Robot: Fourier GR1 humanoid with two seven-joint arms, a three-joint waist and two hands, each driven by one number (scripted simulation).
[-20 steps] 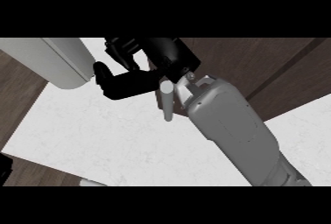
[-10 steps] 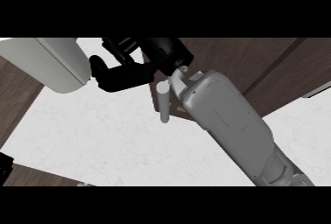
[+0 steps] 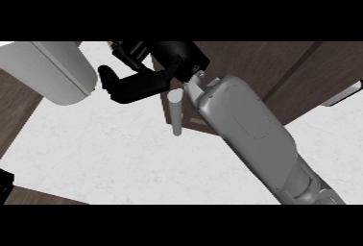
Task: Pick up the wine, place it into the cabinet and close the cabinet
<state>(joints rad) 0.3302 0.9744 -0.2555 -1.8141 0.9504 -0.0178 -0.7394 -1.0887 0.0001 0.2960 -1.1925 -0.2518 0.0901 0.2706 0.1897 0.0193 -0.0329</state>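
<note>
My right hand (image 3: 145, 79) is raised at the top centre against the dark wood cabinet door (image 3: 248, 67). Its thumb (image 3: 120, 89) sticks out to the left, apart from the fingers (image 3: 135, 50), and nothing shows between them. Just below the hand, a grey bar handle (image 3: 175, 115) stands upright on the door's edge, next to my right wrist. The right forearm (image 3: 248, 134) runs from the lower right up to the hand. No wine bottle is in view. A grey rounded object (image 3: 42, 72) fills the upper left.
The white counter top (image 3: 106, 158) spreads below the hand and arm. Dark wood panels (image 3: 14, 110) border it at the left. A white piece (image 3: 344, 93) shows at the right edge beside the cabinet front.
My right forearm has swung a little steeper and closer, with the hand staying by the door handle. The grey object at the upper left has drifted slightly left.
</note>
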